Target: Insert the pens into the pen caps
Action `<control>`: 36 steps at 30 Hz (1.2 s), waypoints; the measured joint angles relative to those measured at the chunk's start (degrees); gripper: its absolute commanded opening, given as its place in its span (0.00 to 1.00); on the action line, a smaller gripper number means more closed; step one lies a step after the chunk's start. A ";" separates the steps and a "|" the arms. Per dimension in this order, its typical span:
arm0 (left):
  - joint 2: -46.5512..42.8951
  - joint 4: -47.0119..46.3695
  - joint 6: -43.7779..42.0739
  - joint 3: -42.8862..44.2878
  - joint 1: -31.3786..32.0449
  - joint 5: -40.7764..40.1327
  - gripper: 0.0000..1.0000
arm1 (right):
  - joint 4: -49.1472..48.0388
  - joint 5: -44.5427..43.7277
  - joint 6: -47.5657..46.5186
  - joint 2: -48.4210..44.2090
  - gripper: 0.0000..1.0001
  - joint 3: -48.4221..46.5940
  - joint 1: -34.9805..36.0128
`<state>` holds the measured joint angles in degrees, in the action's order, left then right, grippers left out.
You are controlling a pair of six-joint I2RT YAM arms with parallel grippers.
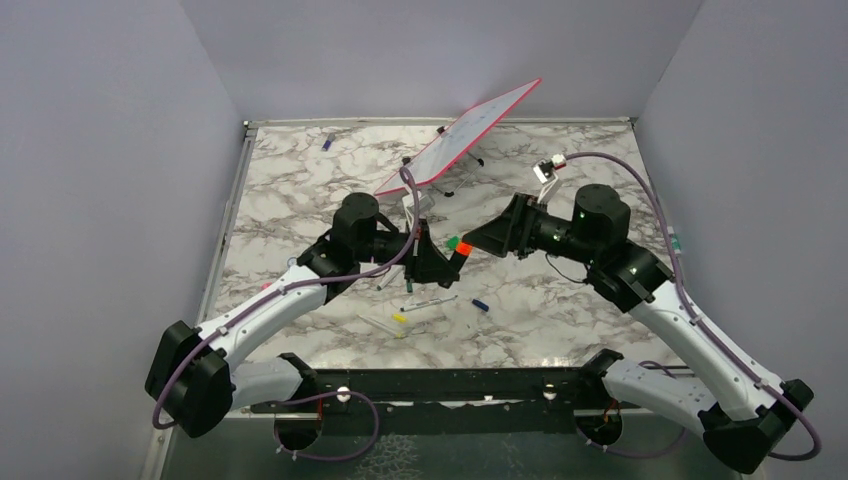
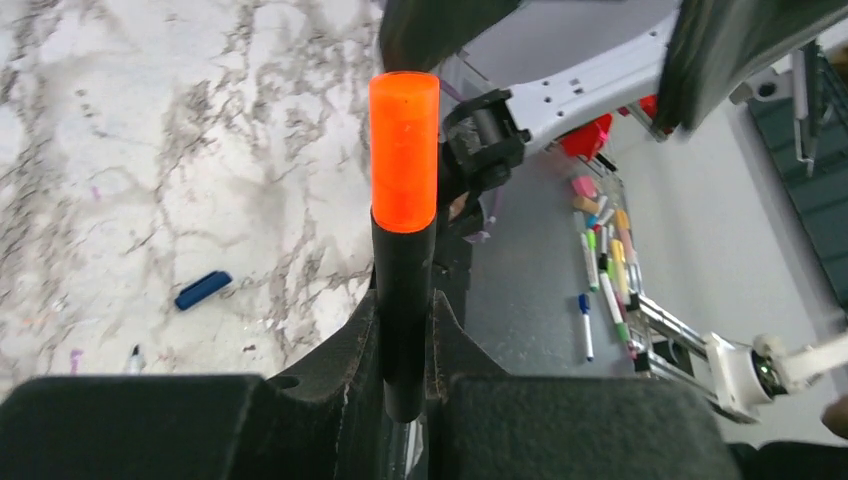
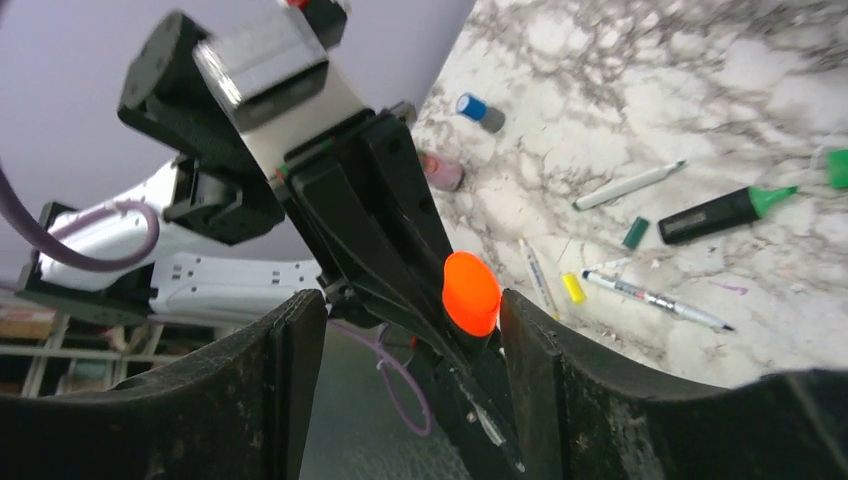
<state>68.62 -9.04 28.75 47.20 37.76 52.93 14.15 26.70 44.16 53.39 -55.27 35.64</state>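
My left pincer (image 2: 405, 345) clamps the thick black highlighter (image 2: 403, 300) mid-air, its orange plastic cap (image 2: 404, 150) seated between the spread jaws of my right pincer (image 3: 410, 305); 1 looks capped, while the green-tipped highlighter (image 3: 722, 212) and thin white pens (image 3: 628, 185) lie uncapped below.

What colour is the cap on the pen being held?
Bright orange cap, clearest in the left wrist view.

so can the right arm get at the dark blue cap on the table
Probably yes: the dark blue cap lies alone on the table near the open right hand, nothing over it.
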 measured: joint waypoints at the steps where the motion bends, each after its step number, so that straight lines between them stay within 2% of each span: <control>1: -0.61 0.09 -0.11 -0.72 0.00 -0.85 0.00 | 1.42 -1.42 -0.35 0.07 0.72 -1.14 0.02; 5: -2.58 2.10 -0.55 -3.67 1.20 -7.50 0.00 | 4.63 -9.09 -1.46 -2.12 0.72 -3.93 0.04; 9: -2.08 4.04 -0.57 -4.48 6.67 -14.75 0.00 | 9.22 -17.77 -1.55 -5.07 0.72 -4.44 0.04; 16: 5.64 2.84 -0.11 -2.01 16.48 -26.47 0.00 | 21.59 -41.16 -1.27 -10.78 0.72 -4.46 0.04; 22: 16.98 0.46 2.14 5.38 19.39 -33.40 0.00 | 28.46 -54.14 0.04 -14.23 0.71 -4.46 0.04; 25: 23.67 1.51 2.97 11.76 19.65 -35.91 0.00 | 30.88 -58.45 1.29 -14.93 0.71 -4.70 0.04; 32: 39.12 3.78 7.41 26.99 19.65 -39.12 0.01 | 37.07 -63.95 5.44 -15.47 0.71 -6.86 0.04; 36: 47.87 5.49 10.14 33.57 19.63 -39.65 0.10 | 38.71 -65.05 4.92 -16.76 0.70 -7.15 0.04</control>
<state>116.49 -3.55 38.89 80.77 57.39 13.28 52.86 -38.35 49.08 36.62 -62.41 35.68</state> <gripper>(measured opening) 0.141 0.707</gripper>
